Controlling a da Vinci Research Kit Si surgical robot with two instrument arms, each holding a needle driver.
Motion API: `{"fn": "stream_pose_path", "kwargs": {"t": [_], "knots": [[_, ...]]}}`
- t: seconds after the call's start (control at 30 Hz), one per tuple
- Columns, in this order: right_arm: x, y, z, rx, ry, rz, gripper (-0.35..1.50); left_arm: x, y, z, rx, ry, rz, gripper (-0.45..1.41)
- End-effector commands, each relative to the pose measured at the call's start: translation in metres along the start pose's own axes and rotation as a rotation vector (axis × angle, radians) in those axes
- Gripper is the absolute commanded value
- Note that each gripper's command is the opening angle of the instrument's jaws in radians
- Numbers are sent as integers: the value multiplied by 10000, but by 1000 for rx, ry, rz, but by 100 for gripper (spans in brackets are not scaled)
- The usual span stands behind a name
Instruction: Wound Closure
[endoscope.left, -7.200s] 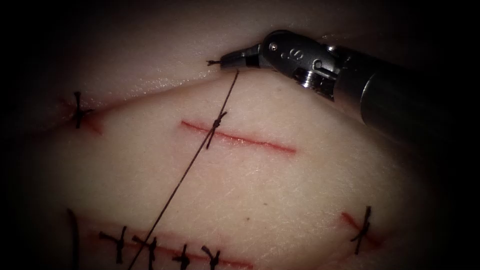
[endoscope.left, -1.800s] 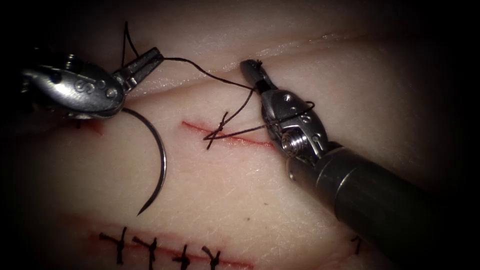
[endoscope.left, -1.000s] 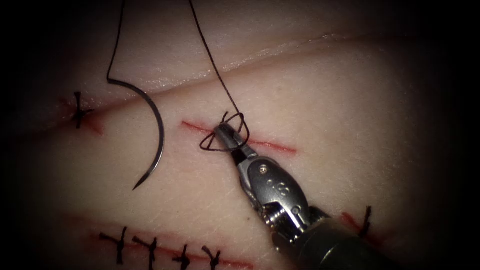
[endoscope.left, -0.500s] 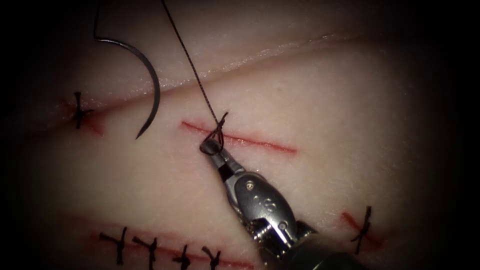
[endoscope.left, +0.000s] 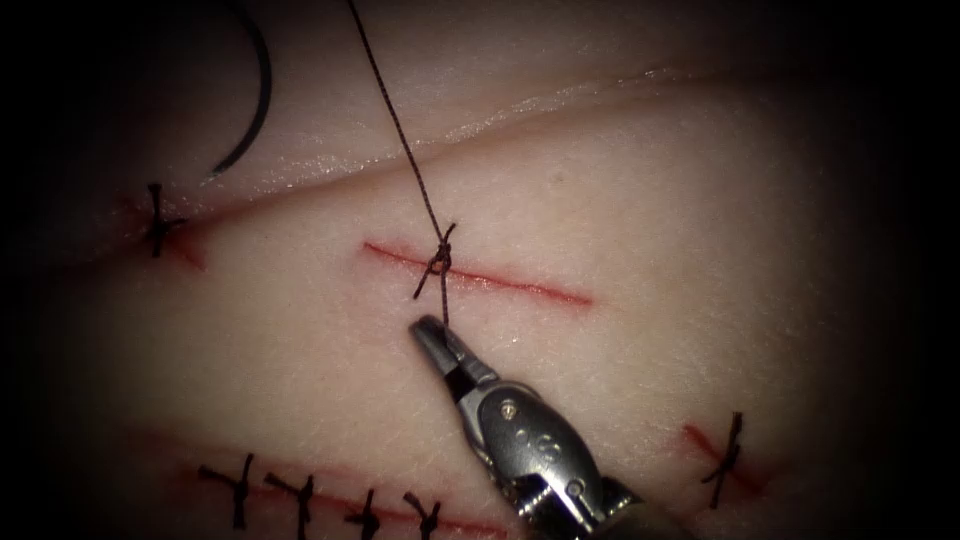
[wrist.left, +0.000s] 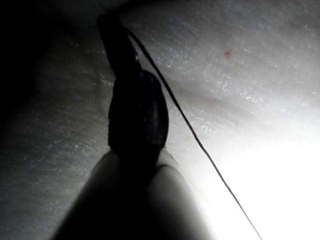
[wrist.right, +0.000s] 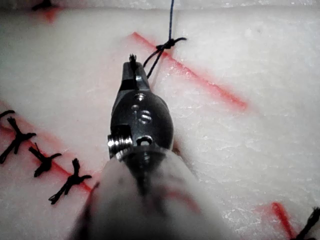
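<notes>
- Since half a second ago the right arm's silver needle driver (endoscope.left: 430, 333) has drawn back toward the near side, away from the dark knot (endoscope.left: 440, 260), and the small loop that sat at its tip has closed down onto the cut.
- The dark curved steel needle (endoscope.left: 255, 95) has risen farther toward the far left; it now hangs clear of the pale pork-belly tissue (endoscope.left: 650, 230), not in it, well to the left of the middle cut.
- The right tool's fingers (wrist.right: 134, 75) are closed on the short tail of the dark braided thread (endoscope.left: 400, 130), just on the near side of the thin red middle cut (endoscope.left: 520, 285); the frayed end pokes out past the tip in the right wrist view.
- From the knot the long strand runs taut toward the far side and slightly left.
- The left arm's tool (wrist.left: 112, 35) appears as a dark silhouette in its own wrist view, with a strand of thread running from its tip alongside it; I cannot tell whether its fingers are together or apart.
- Finished dark stitches (endoscope.left: 300, 495) cross a second red cut on the near left, one more (endoscope.left: 155, 220) sits far left, and another (endoscope.left: 728, 460) near right.
</notes>
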Motion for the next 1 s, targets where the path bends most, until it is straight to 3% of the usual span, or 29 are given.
{"fn": "stream_pose_path", "kwargs": {"t": [0.03, 0.27, 0.77, 1.0], "knots": [[-7, -10, 5, 6, 1, 1, -35, -9, 0, 2, -1, -2, 1, -45], [-14, -25, -10, 22, -9, -7, -35, -4, -17, 17, -15, -19, -1, -45], [-28, -15, -55, -14, -21, -14, -35, 5, -48, 30, 10, -35, -21, -45], [-39, -21, -52, -19, -36, -13, -35, 6, -51, 29, 18, -40, -15, -45]]}}
